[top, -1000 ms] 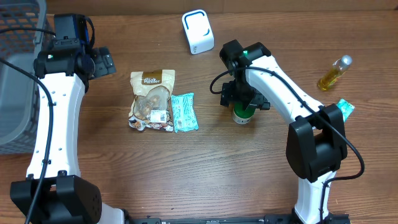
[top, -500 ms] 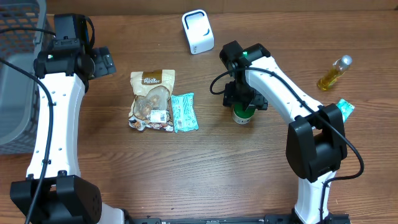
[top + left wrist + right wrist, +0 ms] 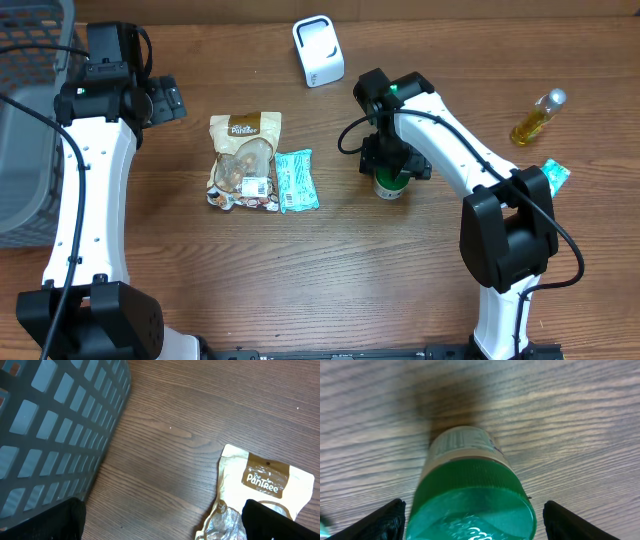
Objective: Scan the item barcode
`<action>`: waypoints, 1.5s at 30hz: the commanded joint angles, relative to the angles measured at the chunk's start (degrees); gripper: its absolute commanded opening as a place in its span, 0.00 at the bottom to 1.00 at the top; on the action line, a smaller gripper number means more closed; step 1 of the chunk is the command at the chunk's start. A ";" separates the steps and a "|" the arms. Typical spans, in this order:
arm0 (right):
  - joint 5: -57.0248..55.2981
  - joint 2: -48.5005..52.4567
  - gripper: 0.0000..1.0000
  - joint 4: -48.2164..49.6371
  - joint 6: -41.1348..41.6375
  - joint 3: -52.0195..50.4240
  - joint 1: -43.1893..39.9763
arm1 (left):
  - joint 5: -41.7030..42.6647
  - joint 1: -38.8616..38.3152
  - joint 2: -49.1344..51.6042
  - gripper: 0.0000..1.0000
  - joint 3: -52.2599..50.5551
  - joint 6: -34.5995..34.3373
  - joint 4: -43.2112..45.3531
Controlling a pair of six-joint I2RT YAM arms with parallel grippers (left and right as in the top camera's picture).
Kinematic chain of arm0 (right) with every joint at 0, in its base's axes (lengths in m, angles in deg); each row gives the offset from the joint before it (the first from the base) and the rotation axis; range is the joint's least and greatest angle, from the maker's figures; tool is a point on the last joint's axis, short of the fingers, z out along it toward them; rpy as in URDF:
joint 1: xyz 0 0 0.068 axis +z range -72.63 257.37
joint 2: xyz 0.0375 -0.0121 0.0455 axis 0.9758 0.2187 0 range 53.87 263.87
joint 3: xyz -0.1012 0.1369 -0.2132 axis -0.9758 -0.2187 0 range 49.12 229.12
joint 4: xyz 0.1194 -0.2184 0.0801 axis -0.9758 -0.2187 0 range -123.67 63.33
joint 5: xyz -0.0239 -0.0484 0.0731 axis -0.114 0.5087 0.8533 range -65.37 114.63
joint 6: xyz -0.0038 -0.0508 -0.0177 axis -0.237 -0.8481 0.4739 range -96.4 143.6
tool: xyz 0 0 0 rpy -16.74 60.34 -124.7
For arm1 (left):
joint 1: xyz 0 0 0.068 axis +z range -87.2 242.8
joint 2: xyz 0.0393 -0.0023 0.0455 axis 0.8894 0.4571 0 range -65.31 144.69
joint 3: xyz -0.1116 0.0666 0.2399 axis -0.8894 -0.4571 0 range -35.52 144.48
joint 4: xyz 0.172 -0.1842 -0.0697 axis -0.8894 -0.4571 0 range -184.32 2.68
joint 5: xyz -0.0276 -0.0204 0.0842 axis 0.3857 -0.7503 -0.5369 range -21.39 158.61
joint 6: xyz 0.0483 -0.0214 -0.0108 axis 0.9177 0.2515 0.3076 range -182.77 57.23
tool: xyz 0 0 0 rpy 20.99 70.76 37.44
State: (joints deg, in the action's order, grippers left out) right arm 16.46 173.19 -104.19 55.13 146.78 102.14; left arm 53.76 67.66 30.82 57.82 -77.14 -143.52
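Only the right hand [image 3: 392, 170] has shifted since a second ago, having crept a touch to its right and settled lower over the jar [image 3: 470, 495]; everything else lies where it did. That jar stands upright on the surface [image 3: 350, 270] directly under the right hand, its green lid facing up and a strip of pale label showing below the lid. From the wrist view the lid fills the space between the two fingers [image 3: 380, 520], one close on each side of it. They stand apart by the width of the lid, but I cannot tell whether they press on it or just bracket it. Ahead of this hand and off to its left sits a white box [image 3: 318, 50] with a blue rim, apart from the jar. Well away to the hand's right lies a small bottle [image 3: 538, 118] of yellow liquid. To its left, between the two arms, a teal packet [image 3: 296, 180] lies just beside a pouch [image 3: 265, 485] of snacks. The left hand [image 3: 162, 517] hovers with its fingers spread wide, bare wood beneath them. A grey basket [image 3: 60, 425] is close on its left side, and the top of the pouch is just to its right.
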 commanded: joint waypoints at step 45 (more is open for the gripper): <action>16.61 0.07 0.62 11.17 -27.12 -0.96 -0.02 | -0.57 -0.39 0.22 1.00 0.17 1.09 -0.13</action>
State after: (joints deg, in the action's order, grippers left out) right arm 32.62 173.06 -93.59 31.94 146.19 101.84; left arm 53.76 67.66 30.82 57.82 -77.14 -143.55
